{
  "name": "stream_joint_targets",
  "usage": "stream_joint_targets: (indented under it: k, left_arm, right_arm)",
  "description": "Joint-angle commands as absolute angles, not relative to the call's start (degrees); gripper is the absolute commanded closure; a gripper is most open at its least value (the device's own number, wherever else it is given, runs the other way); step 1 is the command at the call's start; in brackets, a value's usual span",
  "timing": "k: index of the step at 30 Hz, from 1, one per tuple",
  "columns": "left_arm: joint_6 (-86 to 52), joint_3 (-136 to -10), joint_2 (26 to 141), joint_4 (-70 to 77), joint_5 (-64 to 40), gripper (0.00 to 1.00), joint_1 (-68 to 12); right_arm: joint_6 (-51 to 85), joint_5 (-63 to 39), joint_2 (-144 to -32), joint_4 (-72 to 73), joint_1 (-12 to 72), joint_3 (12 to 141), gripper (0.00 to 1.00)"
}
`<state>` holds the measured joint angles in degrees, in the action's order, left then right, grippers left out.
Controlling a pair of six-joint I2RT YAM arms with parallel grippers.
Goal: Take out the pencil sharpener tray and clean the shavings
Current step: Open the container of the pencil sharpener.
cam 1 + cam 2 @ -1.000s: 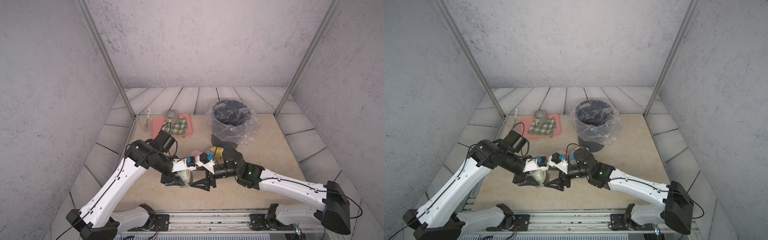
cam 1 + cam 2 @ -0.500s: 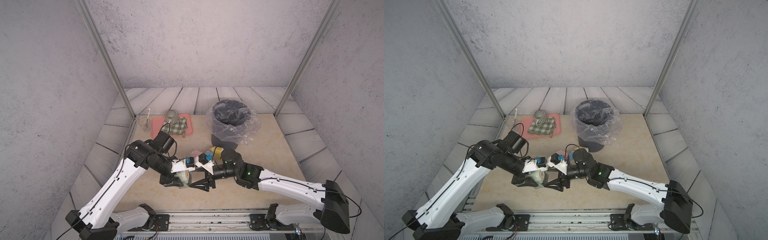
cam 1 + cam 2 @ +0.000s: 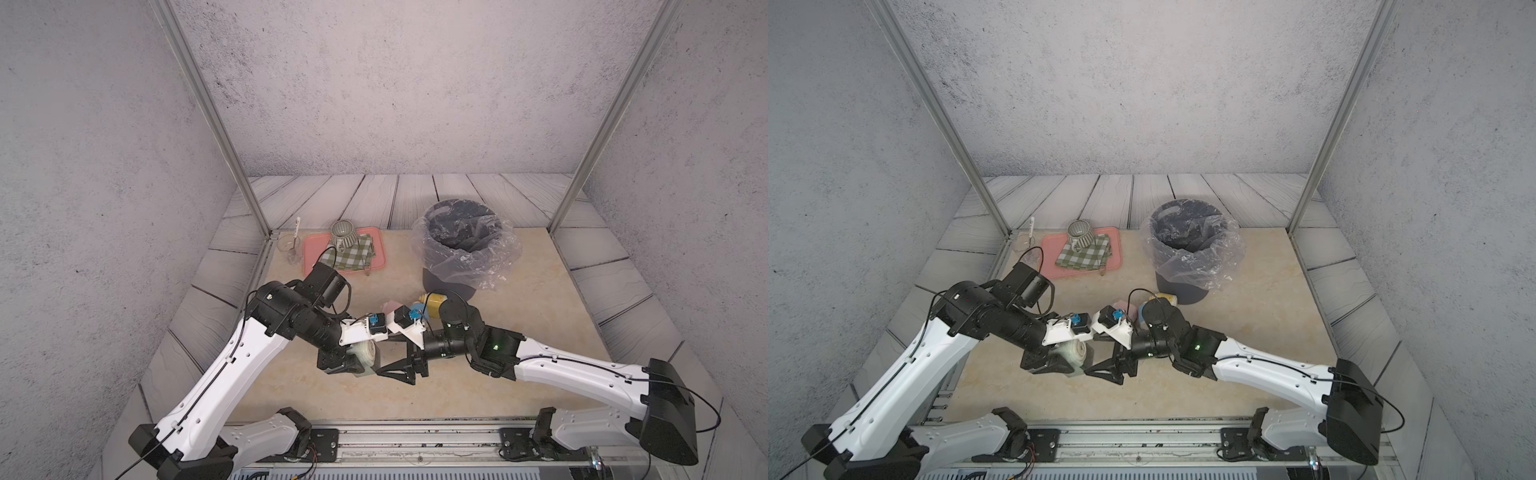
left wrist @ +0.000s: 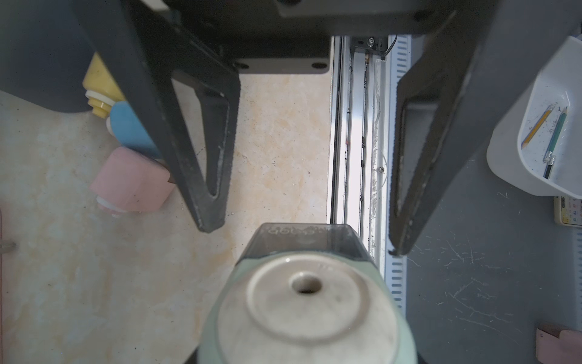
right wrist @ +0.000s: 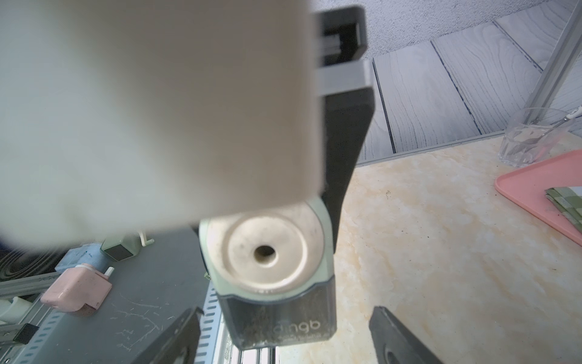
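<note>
- Change: the right fingers [image 4: 209, 214] have spread wider over the last second, and the right arm has crept slightly closer to the sharpener [image 3: 365, 353]. The left arm has shifted slightly to the left with the sharpener.
- Meaning: I read this as the pre-grasp for the pull. The tray [image 4: 304, 239] is still seated in the sharpener, so nothing is out yet and no shavings are emptied.
- Left fingers [image 5: 345, 141]: closed on the sharpener body, holding it over the front edge of the surface [image 3: 561, 299] with the pencil hole facing the right arm.
- Tray: a dark translucent drawer at the sharpener's base, its end turned toward the right arm.
- Relation: the right fingers stand open, one on each side of the tray's end and apart from it on both sides. Their tips reach about as far as its front face.
- Judgement: they must advance a little and close on the tray's walls before I pull. The bin [image 3: 444, 280] stands well apart, behind.
</note>
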<state>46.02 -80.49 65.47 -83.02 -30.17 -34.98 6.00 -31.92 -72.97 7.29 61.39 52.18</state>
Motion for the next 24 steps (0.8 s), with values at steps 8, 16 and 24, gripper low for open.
stream_joint_targets:
  k: [8, 16, 24]
  left_arm:
    - [47.4, -79.5, 64.3, -79.0, -36.0, 1.0, -36.2]
    - [46.6, -79.3, 63.2, -77.7, -37.3, 1.0, -36.2]
    - [45.8, -78.9, 61.9, -76.4, -38.3, 1.0, -36.0]
  right_arm:
    - [7.5, -34.1, -73.7, 9.4, 62.7, 51.6, 0.13]
    - [8.3, -34.9, -71.6, 15.5, 62.7, 47.9, 0.12]
    - [8.5, -34.2, -70.3, 17.7, 62.7, 45.4, 0.12]
